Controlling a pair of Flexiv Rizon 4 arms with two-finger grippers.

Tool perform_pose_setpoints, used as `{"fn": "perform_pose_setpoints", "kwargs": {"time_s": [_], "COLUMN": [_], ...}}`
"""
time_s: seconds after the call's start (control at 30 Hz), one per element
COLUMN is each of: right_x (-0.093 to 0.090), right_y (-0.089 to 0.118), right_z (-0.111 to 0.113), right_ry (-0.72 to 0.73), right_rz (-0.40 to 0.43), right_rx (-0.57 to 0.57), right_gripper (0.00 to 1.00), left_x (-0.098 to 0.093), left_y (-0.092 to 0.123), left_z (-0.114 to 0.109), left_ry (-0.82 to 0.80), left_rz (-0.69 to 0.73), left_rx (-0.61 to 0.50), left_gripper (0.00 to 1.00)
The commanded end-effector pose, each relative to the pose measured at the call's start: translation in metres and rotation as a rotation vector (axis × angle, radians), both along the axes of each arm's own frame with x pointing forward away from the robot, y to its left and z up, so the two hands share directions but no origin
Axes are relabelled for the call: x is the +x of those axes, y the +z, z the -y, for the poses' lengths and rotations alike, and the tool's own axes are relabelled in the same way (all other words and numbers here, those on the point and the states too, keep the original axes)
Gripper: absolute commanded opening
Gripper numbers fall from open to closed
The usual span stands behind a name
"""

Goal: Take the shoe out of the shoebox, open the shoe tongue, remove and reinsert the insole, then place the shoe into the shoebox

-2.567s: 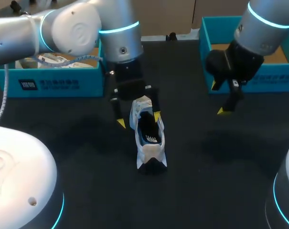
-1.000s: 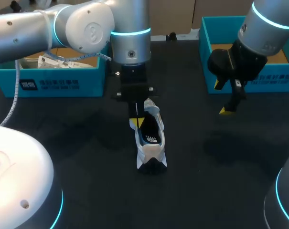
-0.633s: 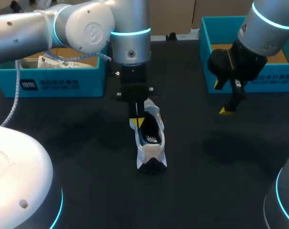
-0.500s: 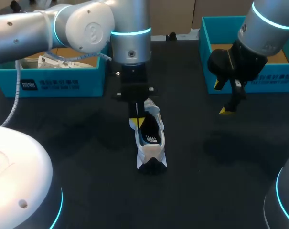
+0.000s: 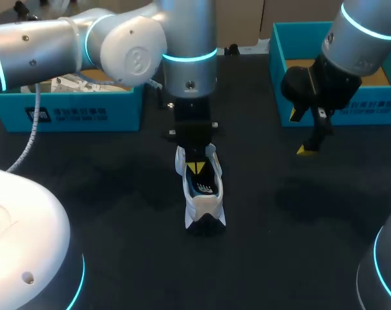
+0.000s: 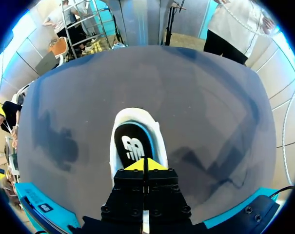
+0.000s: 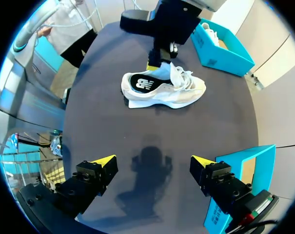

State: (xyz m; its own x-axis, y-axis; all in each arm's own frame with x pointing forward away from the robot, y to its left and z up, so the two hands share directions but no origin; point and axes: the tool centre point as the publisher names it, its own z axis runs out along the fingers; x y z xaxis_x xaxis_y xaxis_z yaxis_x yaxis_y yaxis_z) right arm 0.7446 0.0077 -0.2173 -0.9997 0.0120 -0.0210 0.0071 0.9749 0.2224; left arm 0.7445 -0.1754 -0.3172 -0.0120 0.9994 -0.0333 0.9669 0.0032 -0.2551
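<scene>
While the shoe (image 5: pixel 205 208) sat out on the counter (image 5: pixel 117 213), my left gripper (image 5: pixel 195 168) was down at its opening with its fingers clenched.

The shoe stood on its sole mid-counter, well apart from both teal boxes (image 5: pixel 72 113), so I judged the take-out done and the tongue step in hand. The yellow tips pressed together at the tongue end, just above the dark insole (image 6: pixel 132 146); I could not tell whether any tongue lay pinched between them. My right gripper (image 7: pixel 152 162) hung off to the side, fingers released and wide apart, presumably clear until the shoe needed steadying.
</scene>
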Motion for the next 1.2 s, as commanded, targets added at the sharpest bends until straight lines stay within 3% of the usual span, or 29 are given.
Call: {"fn": "perform_pose_setpoints", "kwargs": {"time_s": [0.03,0.67,1.2], "right_x": [0.0,0.0,0.0], "right_y": [-0.001,-0.001,-0.001], "right_z": [0.0,0.0,0.0], "right_ry": [0.0,0.0,0.0], "right_rz": [-0.001,-0.001,-0.001], "right_rx": [-0.002,-0.002,-0.002], "right_gripper": [1.0,1.0,1.0], "left_x": [-0.006,0.006,0.022], "left_y": [-0.012,-0.046,-0.057], "left_z": [0.004,0.011,0.007], "left_ry": [0.013,0.033,0.028], "left_rz": [0.043,0.272,0.423], "left_rx": [-0.002,-0.012,0.004], "left_gripper": [0.0,0.0,0.0]}}
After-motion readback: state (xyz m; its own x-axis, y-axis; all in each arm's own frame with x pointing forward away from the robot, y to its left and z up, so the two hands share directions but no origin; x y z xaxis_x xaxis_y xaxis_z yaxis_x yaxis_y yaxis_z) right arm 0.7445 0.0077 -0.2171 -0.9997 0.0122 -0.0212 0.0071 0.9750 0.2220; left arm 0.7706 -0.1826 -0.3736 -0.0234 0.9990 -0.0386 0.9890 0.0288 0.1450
